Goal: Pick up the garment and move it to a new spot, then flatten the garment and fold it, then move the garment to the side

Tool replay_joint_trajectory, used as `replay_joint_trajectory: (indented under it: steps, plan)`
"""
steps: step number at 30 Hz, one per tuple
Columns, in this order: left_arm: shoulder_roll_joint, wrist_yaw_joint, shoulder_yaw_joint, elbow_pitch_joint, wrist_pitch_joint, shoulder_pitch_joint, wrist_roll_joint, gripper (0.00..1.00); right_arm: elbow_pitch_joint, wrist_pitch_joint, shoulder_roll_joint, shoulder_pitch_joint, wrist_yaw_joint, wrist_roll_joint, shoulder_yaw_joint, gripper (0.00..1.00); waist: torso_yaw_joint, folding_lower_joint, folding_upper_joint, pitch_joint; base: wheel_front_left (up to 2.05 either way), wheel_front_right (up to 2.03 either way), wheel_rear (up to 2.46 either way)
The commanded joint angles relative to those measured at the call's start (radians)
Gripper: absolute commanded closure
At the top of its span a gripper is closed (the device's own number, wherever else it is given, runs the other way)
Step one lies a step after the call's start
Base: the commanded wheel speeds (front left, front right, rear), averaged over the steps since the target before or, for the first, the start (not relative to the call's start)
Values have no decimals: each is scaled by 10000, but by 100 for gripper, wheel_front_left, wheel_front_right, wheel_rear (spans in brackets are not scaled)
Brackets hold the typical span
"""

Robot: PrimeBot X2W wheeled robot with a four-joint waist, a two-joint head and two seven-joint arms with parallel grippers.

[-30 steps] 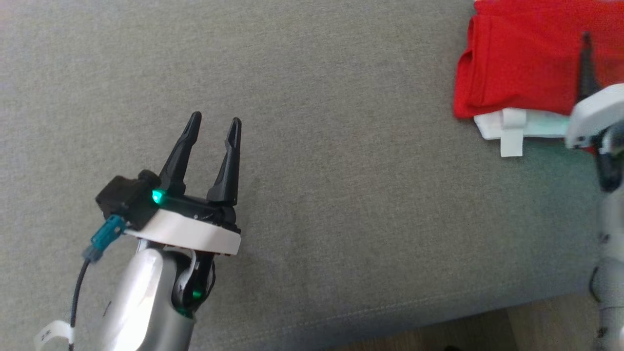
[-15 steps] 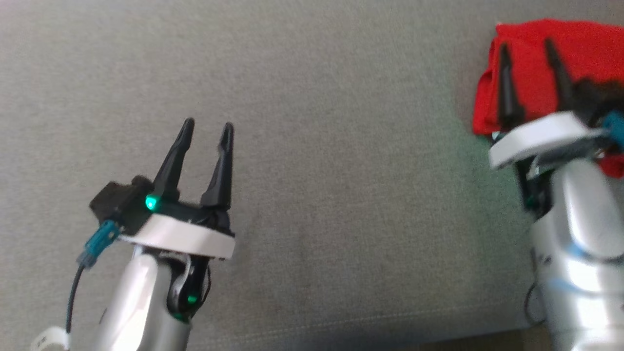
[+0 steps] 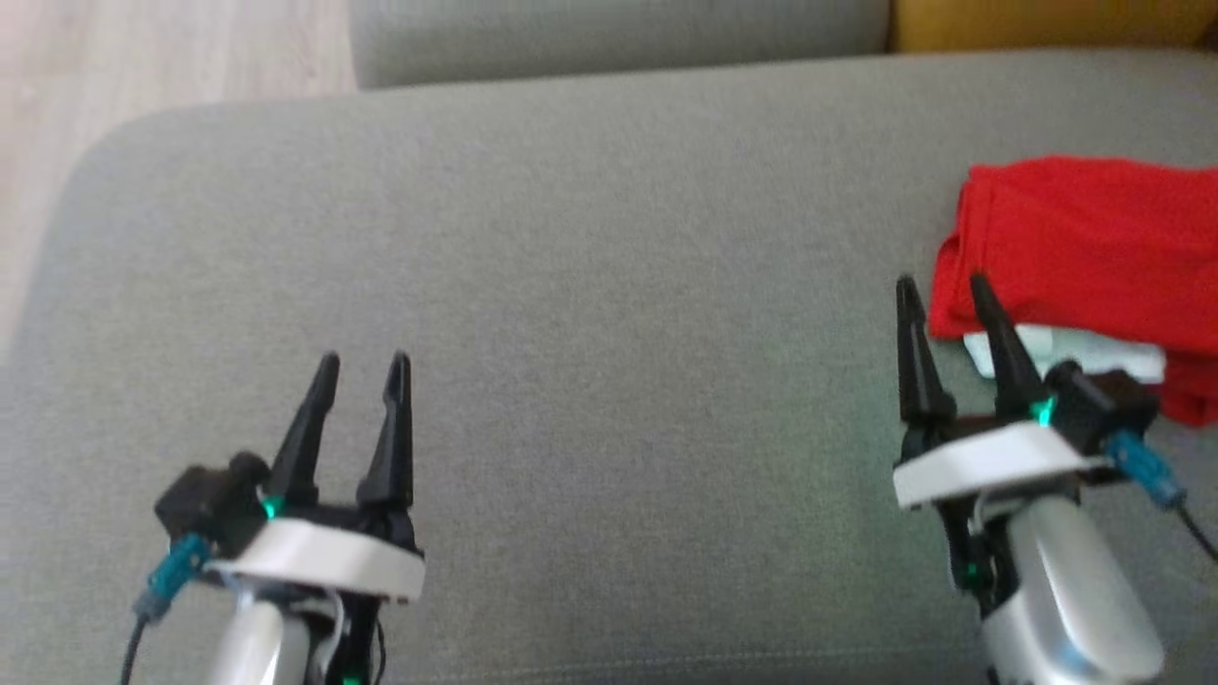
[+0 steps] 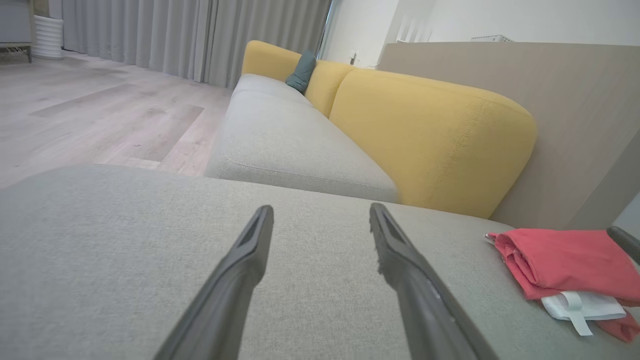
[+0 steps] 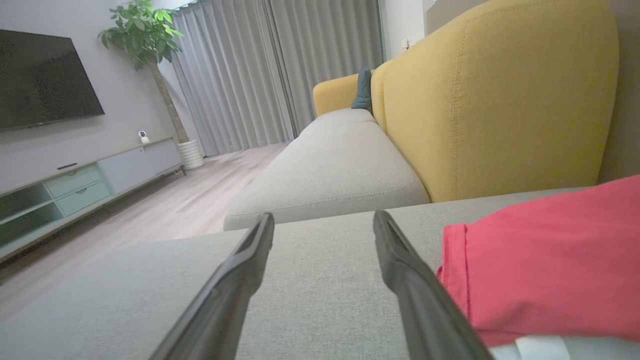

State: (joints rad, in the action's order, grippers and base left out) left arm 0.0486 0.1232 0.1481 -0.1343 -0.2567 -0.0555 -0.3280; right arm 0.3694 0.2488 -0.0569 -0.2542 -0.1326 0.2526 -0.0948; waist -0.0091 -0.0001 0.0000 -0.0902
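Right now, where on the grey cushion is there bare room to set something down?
Bare: the wide stretch of cushion between the left gripper and right gripper, on to its far edge. Crowded: the right end, where the folded red garment lies, right gripper close beside it.

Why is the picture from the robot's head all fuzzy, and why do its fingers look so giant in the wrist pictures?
Head view: soft and smeary all over, so the red garment has fuzzy edges. Left wrist view: sharper, but the wide lens stretches the nearby fingers. Right wrist view: same stretching, and the garment looks pinker.
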Motion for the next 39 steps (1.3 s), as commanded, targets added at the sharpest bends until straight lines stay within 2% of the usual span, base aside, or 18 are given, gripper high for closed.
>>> replay_joint_trajectory:
  steps: [1,6,12,16,39]
  plan:
    - [20,-4,-313,300,-51,-170,-44,0,-459,120,63,-76,19,44,-243,0,155,1,0,284,0,0,0]
    - [19,-127,-279,311,-51,234,-68,0,-1313,126,64,783,19,237,-307,0,253,1,0,512,0,0,0]
    - [18,-218,-334,389,-51,451,296,0,-1943,128,65,1371,19,-49,-148,0,197,1,0,518,0,0,0]
    - [17,-415,-448,427,-51,548,47,0,-2030,128,65,1542,19,-287,-5,0,102,1,0,523,0,0,0]
    - [17,-347,-672,1093,-51,625,-295,0,-2148,129,66,1609,19,-167,-32,0,-121,1,0,500,0,0,0]
